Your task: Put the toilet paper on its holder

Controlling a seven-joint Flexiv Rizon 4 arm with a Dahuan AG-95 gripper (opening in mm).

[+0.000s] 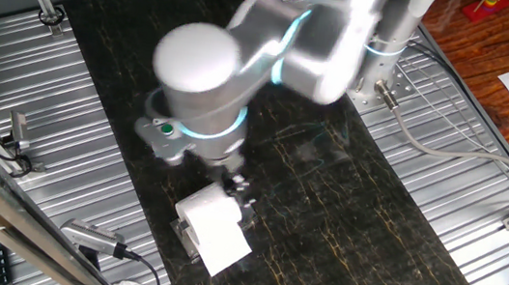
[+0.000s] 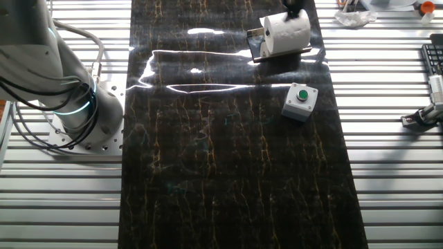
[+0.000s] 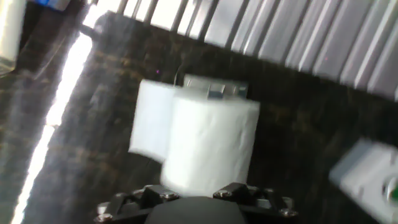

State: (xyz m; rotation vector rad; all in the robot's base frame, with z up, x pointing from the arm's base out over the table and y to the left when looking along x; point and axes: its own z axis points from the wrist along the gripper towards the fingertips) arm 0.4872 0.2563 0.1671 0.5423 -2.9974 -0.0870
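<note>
The toilet paper (image 1: 215, 227) is a plump white roll lying on its side on the dark mat. It rests against the holder (image 2: 255, 45), a shiny metal plate that shows at the roll's end and under it. The hand view shows the roll (image 3: 211, 140) close in front, with the plate (image 3: 214, 86) behind it. My gripper (image 1: 238, 181) hangs just over the roll's far end, and shows at the top edge of the other fixed view (image 2: 295, 8). The hand's dark body (image 3: 193, 208) and fingers show in the hand view. The fingers are apart, so the jaws stand open, but I cannot tell how wide.
A small grey box with a green button (image 2: 300, 102) sits on the mat near the roll and shows at the right in the hand view (image 3: 367, 177). Ribbed metal table (image 2: 387, 173) flanks the mat on both sides. The arm base (image 2: 83, 117) stands at one side, with cables nearby.
</note>
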